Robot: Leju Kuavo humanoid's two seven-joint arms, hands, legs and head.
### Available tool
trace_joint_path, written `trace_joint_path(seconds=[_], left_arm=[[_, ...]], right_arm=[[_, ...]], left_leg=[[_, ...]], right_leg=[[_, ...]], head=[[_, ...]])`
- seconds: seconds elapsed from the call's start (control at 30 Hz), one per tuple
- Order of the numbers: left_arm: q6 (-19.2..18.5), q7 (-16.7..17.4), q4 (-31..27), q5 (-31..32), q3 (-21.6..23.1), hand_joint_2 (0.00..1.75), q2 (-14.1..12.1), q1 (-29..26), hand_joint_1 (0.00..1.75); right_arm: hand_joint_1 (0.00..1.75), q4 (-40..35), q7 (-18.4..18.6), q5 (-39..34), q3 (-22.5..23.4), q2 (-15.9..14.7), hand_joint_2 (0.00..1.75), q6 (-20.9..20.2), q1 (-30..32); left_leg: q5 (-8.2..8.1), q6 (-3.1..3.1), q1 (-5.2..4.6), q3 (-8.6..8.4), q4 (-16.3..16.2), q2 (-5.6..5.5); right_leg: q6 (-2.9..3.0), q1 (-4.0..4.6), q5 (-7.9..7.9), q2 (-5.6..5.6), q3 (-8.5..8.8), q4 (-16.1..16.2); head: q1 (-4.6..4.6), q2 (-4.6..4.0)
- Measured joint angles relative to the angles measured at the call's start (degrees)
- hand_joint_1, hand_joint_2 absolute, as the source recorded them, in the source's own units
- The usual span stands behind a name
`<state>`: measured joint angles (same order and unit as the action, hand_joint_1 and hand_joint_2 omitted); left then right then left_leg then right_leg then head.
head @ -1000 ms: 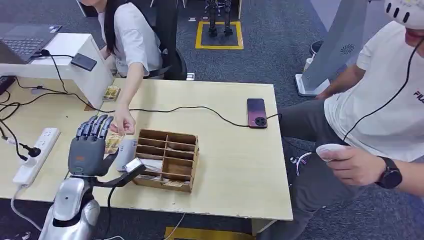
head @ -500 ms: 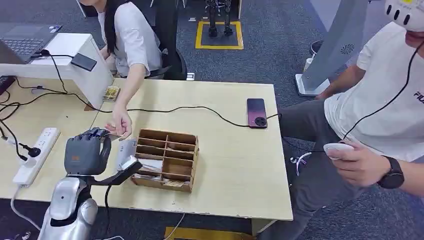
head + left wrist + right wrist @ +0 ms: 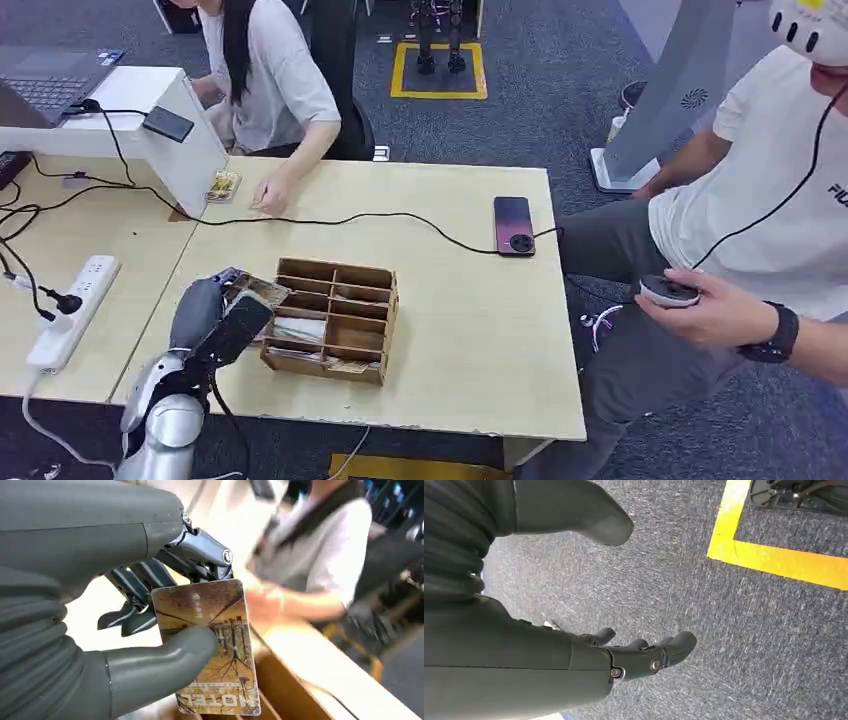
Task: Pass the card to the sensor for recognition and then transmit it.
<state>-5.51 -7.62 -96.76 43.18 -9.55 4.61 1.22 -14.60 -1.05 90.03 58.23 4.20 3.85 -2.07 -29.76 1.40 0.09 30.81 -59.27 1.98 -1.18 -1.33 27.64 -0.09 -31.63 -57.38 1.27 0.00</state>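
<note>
Left hand [image 3: 100,630] pinches the card [image 3: 210,645] between thumb and fingers [image 3: 135,595], near the bench's front-left edge [image 3: 100,385]. Card likely thin, stiff, light, slippery; grip its flat faces. Right hand [image 3: 574,665] hangs with fingers spread, holding nothing.

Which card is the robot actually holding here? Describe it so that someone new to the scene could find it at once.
On the light wooden table, find the compartmented wooden organizer box; the robot's left hand is just beside it. Pinched between that hand's thumb and fingers is the card: brownish-gold, with bare tree artwork and the word HOTEL, unlike the cards lying in the box.
</note>
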Motion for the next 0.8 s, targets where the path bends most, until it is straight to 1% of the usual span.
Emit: trace_joint_path(seconds=[0.03,0.1,0.27,0.5,0.8], left_arm=[[-0.89,0.87,0.0,-3.08,-0.31,1.75,0.28,-0.01,1.75],[-1.61,2.1,0.0,-6.42,-1.21,1.75,1.03,0.02,1.75],[-0.98,5.66,0.33,-7.13,-3.61,1.75,2.05,0.81,1.75],[0.31,6.03,1.44,-4.6,-6.45,1.75,3.17,2.27,1.75],[0.35,6.03,1.9,-4.42,-7.72,1.75,4.15,3.5,1.75]], right_arm=[[0.0,0.0,0.0,0.0,0.02,-0.02,1.75,-0.02,0.0],[0.0,0.0,-0.13,0.0,0.02,-0.02,1.75,-0.02,-0.02],[0.0,0.02,-0.26,0.0,0.0,-0.02,1.75,-0.15,-0.36],[0.0,0.09,0.72,0.0,0.0,-0.02,1.75,-0.24,-0.52],[0.0,0.09,0.59,0.0,0.0,0.0,1.75,-0.24,-0.53]], left_leg=[[0.0,0.0,0.0,0.0,0.0,0.0],[0.0,0.0,0.0,-0.01,0.0,0.0],[0.0,0.0,0.01,-0.01,0.0,0.0],[0.01,0.0,0.01,-0.01,0.0,0.0],[0.01,0.01,0.0,-0.01,-0.01,0.0]], right_leg=[[0.0,0.0,0.0,0.0,0.0,0.0],[0.0,0.02,0.0,0.0,-0.01,0.0],[0.0,0.03,0.0,0.0,-0.02,0.0],[0.0,0.01,0.0,0.0,-0.01,0.0],[0.0,0.0,0.0,0.0,-0.02,0.0]], head=[[0.0,0.0],[0.0,0.0],[0.0,0.0],[0.0,0.0],[0.0,0.0]])
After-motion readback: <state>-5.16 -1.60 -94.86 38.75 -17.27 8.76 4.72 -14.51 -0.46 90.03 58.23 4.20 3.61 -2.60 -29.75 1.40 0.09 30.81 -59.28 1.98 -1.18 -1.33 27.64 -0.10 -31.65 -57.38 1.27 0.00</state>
